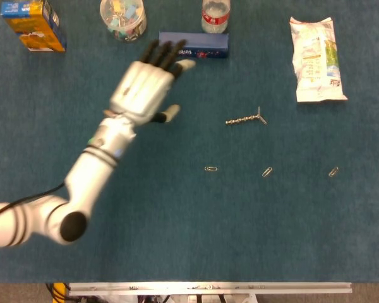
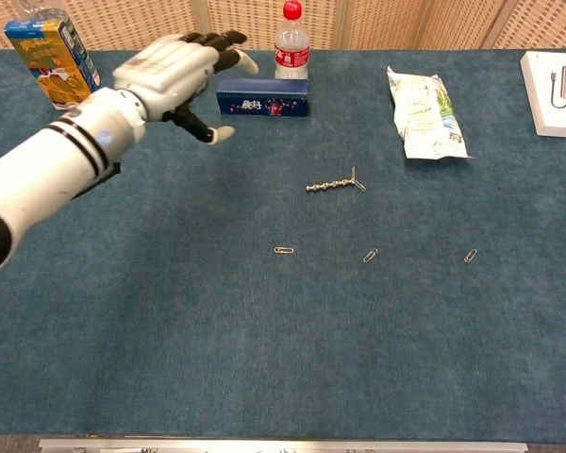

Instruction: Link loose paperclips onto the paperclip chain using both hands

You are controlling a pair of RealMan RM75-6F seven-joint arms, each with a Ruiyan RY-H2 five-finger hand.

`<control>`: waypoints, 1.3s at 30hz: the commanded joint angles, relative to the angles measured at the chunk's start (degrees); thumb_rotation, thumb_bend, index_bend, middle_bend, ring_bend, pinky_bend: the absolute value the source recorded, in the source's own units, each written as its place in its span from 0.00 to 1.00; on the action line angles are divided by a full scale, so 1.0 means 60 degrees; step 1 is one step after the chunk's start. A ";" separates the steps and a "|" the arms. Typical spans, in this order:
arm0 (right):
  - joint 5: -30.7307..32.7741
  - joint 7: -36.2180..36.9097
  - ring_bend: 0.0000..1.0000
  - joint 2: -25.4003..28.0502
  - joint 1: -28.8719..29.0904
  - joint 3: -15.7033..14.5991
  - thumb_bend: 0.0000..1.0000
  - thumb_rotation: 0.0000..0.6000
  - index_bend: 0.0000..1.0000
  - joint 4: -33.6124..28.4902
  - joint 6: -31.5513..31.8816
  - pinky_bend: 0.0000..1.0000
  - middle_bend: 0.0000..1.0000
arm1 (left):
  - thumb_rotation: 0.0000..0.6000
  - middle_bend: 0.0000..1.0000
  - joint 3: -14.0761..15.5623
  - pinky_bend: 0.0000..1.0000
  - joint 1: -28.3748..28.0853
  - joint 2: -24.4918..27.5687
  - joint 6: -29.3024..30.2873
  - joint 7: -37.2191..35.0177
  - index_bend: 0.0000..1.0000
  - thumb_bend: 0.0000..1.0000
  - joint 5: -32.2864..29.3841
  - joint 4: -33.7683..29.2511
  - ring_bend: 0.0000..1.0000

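Left hand (image 1: 142,91) is hovering w/ fingers spread, holding nothing; thin flat paperclips (image 1: 211,169) risk slipping when pinched, chain (image 1: 245,118) scooting.

left hand (image 1: 141,88) spread, empty | paperclip chain (image 1: 245,118) on table | 3 loose paperclips (image 1: 266,172) below

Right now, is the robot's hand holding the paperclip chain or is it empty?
Empty. The left hand is open, fingers spread, while the paperclip chain lies apart on the blue table.
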 commanded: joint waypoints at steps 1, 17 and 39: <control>-0.0184 -0.0058 0.21 -0.0085 0.0282 0.0021 0.01 1.00 0.35 -0.0024 -0.0255 0.46 0.29 | 1.00 0.01 0.0656 0.00 0.1016 0.0951 0.0958 -0.0378 0.21 0.27 0.0848 -0.0834 0.00; -0.0762 -0.1004 0.22 -0.0414 0.2105 0.0287 0.14 1.00 0.41 -0.0206 -0.1737 0.37 0.29 | 1.00 0.09 0.2177 0.00 0.4146 0.2823 0.2983 -0.1507 0.30 0.27 0.1932 -0.1130 0.02; -0.0189 -0.2479 0.17 -0.2949 0.4946 0.0112 0.26 1.00 0.42 0.1346 -0.4350 0.32 0.25 | 1.00 0.10 0.1779 0.01 0.6178 0.2542 0.3503 -0.2709 0.34 0.27 0.2198 -0.0146 0.05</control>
